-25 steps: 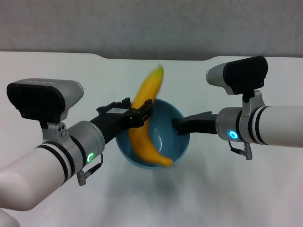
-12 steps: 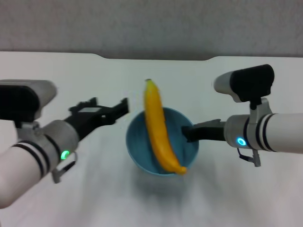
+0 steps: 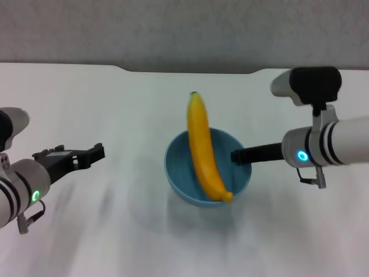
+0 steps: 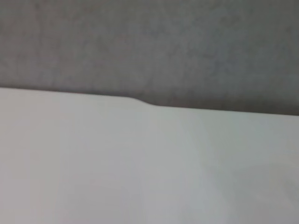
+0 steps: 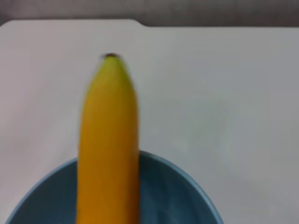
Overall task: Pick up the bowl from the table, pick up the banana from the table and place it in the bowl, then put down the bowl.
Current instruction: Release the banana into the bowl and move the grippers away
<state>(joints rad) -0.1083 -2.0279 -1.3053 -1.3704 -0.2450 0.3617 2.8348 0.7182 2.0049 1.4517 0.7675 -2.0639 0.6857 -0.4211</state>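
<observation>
The left fingers have let go of the banana and stand apart with nothing between them. A second ago they were clamped on its middle over the bowl; half a second ago they were already free and just beside the bowl's rim. Now they hang well away from it over bare surface, and the left wrist view shows only that surface and its far edge.

The right fingers sit at the bowl's rim on the side opposite the left arm, apparently pinching it; the exact grip is hard to make out, but the bowl is carried by nothing else and has drifted with this arm across the three moments. The right wrist view looks straight over the near rim and along the fruit.

Away from those fingers, the banana lies across the bowl, its lower end resting at the rim nearest the robot, its dark stem tip poking out well past the far rim. It leans on the bowl alone.

So the placing step looks done, and what remains is setting the bowl down. The fruit overhangs, so a tilt or jolt on the way down could roll it out.
</observation>
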